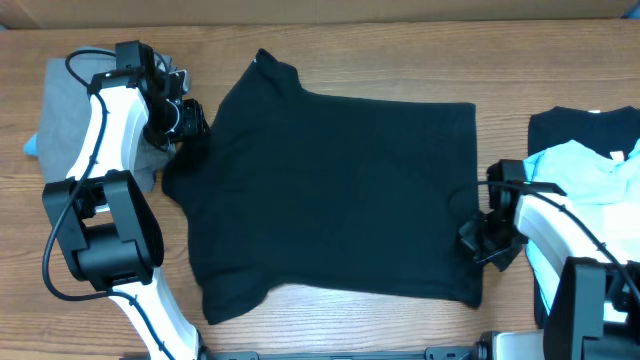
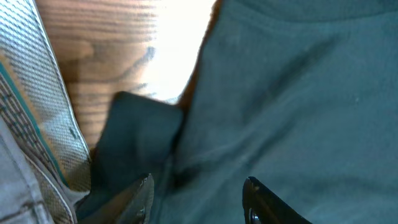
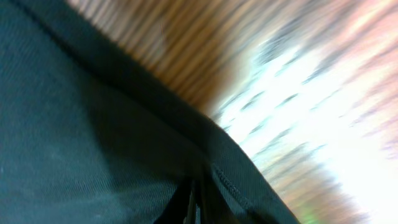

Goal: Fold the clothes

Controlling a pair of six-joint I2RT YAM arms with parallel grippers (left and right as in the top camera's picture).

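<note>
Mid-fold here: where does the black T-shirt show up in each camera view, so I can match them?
Overhead: the black T-shirt lies spread across the picture's middle.
Left wrist: it fills the right side, one sleeve at lower left.
Right wrist: it covers the left and bottom, hem running diagonally.
Shared landmark: the wooden table, bare beyond the shirt's edge in all three.

wood-grain table (image 1: pixel 400 60), bright glare

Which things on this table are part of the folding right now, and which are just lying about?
In hand: black T-shirt spread flat, left gripper at its left edge, right gripper at its right edge.
Lying about: grey garment far left, light blue shirt, second black shirt beneath it.
</note>
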